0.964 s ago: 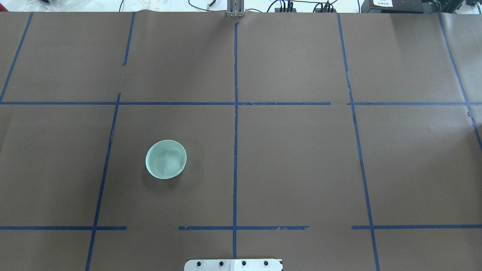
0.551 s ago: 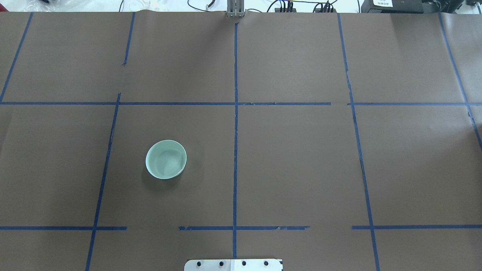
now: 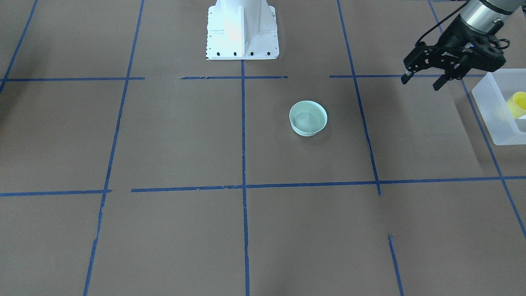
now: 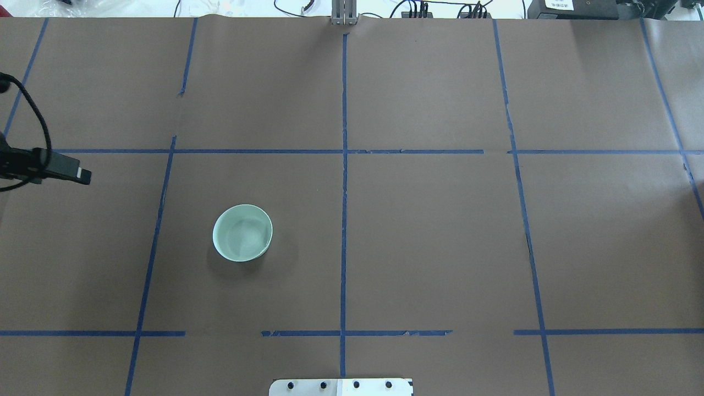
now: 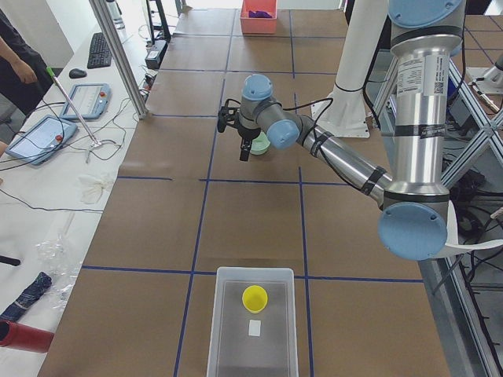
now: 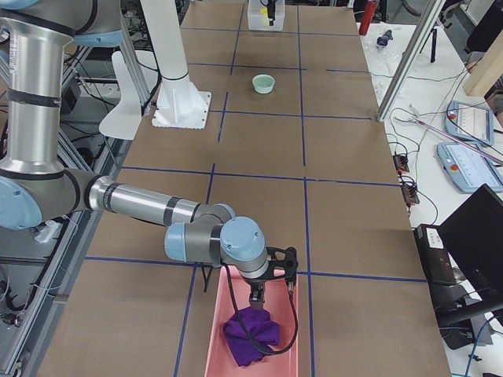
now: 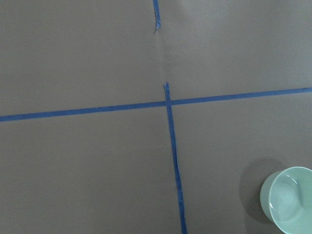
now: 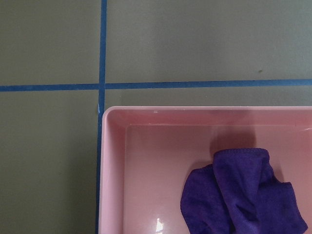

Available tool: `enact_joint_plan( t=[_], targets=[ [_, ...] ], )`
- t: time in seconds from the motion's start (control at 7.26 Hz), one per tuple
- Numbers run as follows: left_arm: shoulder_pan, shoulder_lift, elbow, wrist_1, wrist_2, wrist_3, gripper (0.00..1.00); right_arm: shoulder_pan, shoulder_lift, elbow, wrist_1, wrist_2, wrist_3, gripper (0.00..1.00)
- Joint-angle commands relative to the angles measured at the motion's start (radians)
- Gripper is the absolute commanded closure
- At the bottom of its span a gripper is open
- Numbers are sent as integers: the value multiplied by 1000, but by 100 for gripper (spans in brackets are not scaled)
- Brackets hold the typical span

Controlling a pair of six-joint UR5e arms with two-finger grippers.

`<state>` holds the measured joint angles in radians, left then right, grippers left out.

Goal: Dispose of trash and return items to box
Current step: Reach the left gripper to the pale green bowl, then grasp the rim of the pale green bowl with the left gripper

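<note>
set to fetch the mint bowl (image 3: 308, 118), left fingers (image 3: 439, 83) apart and empty.
centre over the rim, drop straight, pinch one wall; right fingers (image 6: 253, 297): apart and empty.

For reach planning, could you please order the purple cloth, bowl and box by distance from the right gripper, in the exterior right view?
1. purple cloth, in the pink tray, close by the right gripper.
2. bowl, past mid-table.
3. box, at the far end.
</note>
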<state>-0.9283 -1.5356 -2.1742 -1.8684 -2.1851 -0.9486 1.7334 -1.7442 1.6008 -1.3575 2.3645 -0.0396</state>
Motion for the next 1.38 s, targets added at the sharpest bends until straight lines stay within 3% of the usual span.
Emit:
enact_joint_plan(
  t=[0.0, 0.41, 0.96, 1.1, 1.24],
  targets=[
    [196, -49, 25, -64, 126, -238, 0, -44, 23, 10, -2, -5, 7, 0],
    [363, -168, 152, -64, 273, -404, 0, -168, 48, 80, -3, 2, 201, 0],
    [422, -267, 301, -66, 338, -449, 3, -264, 48, 177, -3, 4, 338, 0],
    [433, -282, 324, -66, 340, -449, 15, -268, 48, 177, -3, 4, 339, 0],
    [439, -285, 336, -66, 340, -449, 37, -272, 48, 179, -3, 4, 339, 0]
  ],
)
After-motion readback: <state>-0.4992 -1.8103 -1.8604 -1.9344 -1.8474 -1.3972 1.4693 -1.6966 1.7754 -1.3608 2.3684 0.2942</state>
